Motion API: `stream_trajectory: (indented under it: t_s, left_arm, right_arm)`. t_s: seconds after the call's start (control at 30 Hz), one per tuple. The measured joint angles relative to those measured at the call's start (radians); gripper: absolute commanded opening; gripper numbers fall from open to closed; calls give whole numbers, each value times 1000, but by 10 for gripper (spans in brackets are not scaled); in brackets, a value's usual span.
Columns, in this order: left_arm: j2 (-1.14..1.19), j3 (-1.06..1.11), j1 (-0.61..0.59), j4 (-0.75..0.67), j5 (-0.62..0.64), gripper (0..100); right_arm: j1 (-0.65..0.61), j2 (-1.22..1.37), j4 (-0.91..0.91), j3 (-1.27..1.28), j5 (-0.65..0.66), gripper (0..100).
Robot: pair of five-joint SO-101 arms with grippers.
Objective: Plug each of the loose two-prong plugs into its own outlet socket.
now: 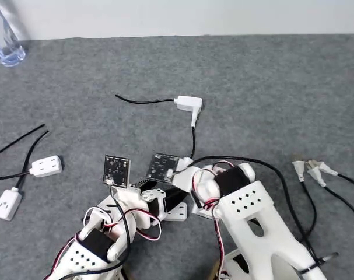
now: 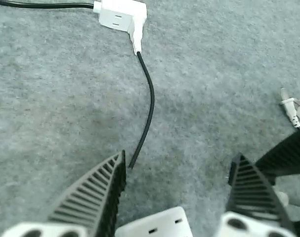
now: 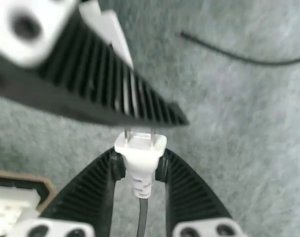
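The right gripper point(image 3: 140, 160) is clamped on a white plug point(image 3: 140, 148). Its fingers pinch the body from both sides, the two prongs stick out past the fingertips, and the black cord trails back between the fingers. Just ahead of the prongs a black ribbed finger point(image 3: 105, 84) of the other arm crosses the right wrist view; whether the prongs touch it cannot be told. The left gripper point(image 2: 179, 157) is spread wide above the grey mat point(image 2: 229, 74) with nothing between its tips. A white socket point(image 2: 154, 226) with two slots lies low between the bases of its fingers, and whether it touches them cannot be told. In the high view both arms sit close together at the near edge of the mat, wrists side by side. Farther out lies a second socket point(image 1: 188, 104) with a seated plug point(image 1: 192, 119) in its side, and a black lead point(image 1: 193, 140) runs from it back toward the arms. Close together on the left of the high view lie a third socket point(image 1: 46, 166) and a fourth socket point(image 1: 6, 205), each on its own black cable. On the right, a loose plug point(image 1: 298, 168) lies just beside another loose plug point(image 1: 318, 169), prongs pointing away from the arms. A clear bottle point(image 1: 4, 44) stands at the far left corner.
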Motion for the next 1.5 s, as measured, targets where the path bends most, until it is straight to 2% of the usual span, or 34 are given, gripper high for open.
stream_trajectory:
  t_s: [0.47,1.07,1.5]
  left_arm:
    - [-12,-3,-3,-11,9,318]
    - [-12,-3,-5,-11,9,318]
    - [-5,-3,-6,-11,9,318]
  right_arm:
    - [-12,2,170,-210,-66,9]
    - [-28,2,146,-233,-158,9]
    - [-57,2,133,-233,-161,9]
